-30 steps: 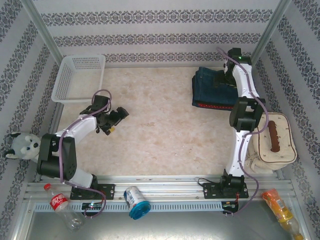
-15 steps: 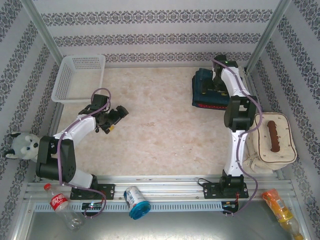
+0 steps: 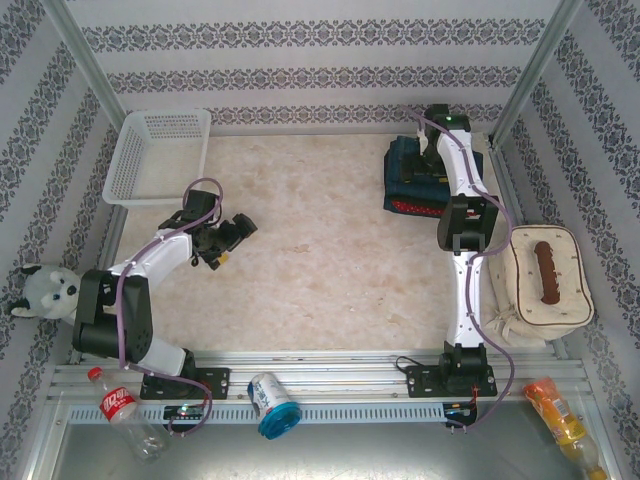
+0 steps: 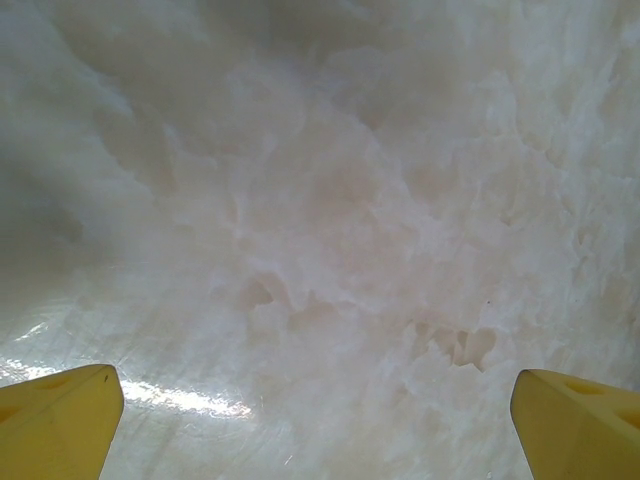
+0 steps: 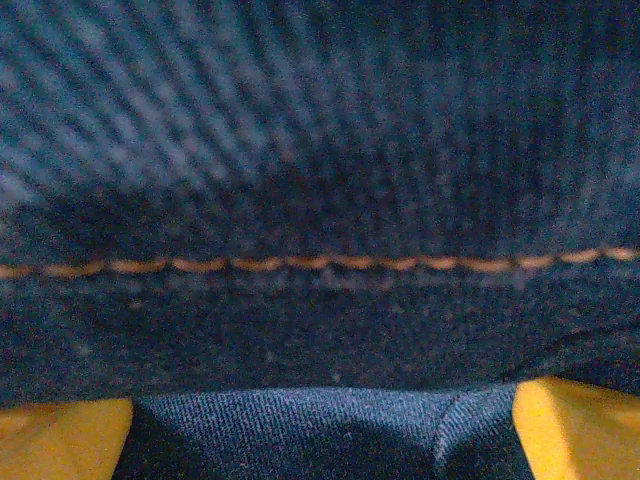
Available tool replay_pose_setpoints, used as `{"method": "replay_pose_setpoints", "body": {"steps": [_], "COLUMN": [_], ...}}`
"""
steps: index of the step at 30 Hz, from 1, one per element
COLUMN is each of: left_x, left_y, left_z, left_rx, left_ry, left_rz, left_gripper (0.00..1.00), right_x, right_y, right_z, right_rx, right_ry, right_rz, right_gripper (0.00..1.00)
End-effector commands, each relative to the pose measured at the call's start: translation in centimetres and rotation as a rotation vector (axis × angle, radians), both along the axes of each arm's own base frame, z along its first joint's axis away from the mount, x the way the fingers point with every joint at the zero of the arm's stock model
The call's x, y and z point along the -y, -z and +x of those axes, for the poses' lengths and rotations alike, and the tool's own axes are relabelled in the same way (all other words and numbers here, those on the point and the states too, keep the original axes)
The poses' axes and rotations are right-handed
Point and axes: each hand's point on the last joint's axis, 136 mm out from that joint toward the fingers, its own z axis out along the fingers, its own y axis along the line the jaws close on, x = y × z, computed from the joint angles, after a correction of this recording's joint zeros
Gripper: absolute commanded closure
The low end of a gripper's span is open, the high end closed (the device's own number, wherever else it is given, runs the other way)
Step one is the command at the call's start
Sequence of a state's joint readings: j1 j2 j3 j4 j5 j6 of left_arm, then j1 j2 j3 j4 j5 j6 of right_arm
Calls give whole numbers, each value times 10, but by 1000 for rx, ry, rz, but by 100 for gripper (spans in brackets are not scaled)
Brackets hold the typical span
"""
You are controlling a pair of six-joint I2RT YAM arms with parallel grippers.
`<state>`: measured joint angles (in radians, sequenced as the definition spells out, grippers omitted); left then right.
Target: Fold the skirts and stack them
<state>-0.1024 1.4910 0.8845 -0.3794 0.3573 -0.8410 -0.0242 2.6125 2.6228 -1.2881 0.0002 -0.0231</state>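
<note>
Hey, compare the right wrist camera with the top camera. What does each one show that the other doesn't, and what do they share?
Right wrist camera: a close look at the weave of the top denim skirt, an orange stitch line running across it, and the right gripper open close to the cloth. Top camera: the layout, with the red polka-dot skirt edging out under the denim, the white basket at the far left, and the left gripper over bare table. Shared: the dark blue denim itself.
</note>
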Motion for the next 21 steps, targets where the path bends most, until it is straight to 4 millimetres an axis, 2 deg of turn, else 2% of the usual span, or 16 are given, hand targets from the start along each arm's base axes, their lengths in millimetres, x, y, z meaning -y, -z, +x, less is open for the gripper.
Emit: {"method": "replay_pose_setpoints", "body": {"steps": [1, 5, 8, 10, 13, 16, 21], "left_x": [-8, -8, -8, -10, -16, -31, -72], "left_y": [5, 1, -6, -15, -30, -45, -61], "left_z": [-1, 2, 3, 3, 0, -6, -18], "left_rx": [-33, -25, -9, 8, 46, 87, 143], "left_ry": [-5, 0, 6, 6, 0, -28, -105], "left_rz": [28, 28, 30, 39, 63, 128, 276], "left_gripper": [0, 0, 0, 0, 0, 0, 0], "right_x": [4, 2, 1, -1, 2, -2, -14], "right_y": [20, 7, -25, -56, -97, -135, -169], "right_z": [18, 32, 37, 33, 16, -4, -58], "right_rx": [35, 104, 172, 215, 264, 362, 568], "right_ry": [-59, -99, -84, -61, 1, 43, 86], "right_rz": [-14, -38, -33, -19, -25, 8, 98], "right_gripper": [2, 3, 3, 2, 2, 2, 2]}}
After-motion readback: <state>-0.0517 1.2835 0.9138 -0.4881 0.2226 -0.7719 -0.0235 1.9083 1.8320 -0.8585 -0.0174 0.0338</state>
